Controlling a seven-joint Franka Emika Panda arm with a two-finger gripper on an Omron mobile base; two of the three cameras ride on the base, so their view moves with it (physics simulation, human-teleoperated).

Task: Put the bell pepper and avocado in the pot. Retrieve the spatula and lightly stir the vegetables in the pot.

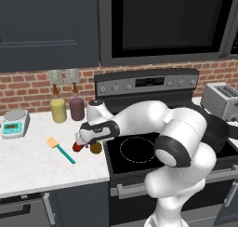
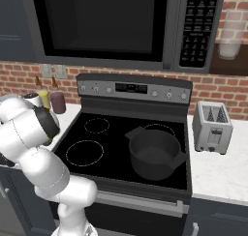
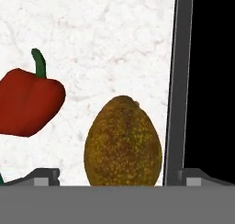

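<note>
Gripper jaws wide apart, nothing held, straddling avocado directly below; bell pepper just left.

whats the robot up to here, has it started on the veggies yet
Just starting. The white arm has reached over the counter left of the stove, with its open claw low over the avocado, fingers either side, nothing held. The bell pepper lies just beside it, the spatula on the counter nearby, untouched. The pot sits empty on the stove's front right burner.
</note>
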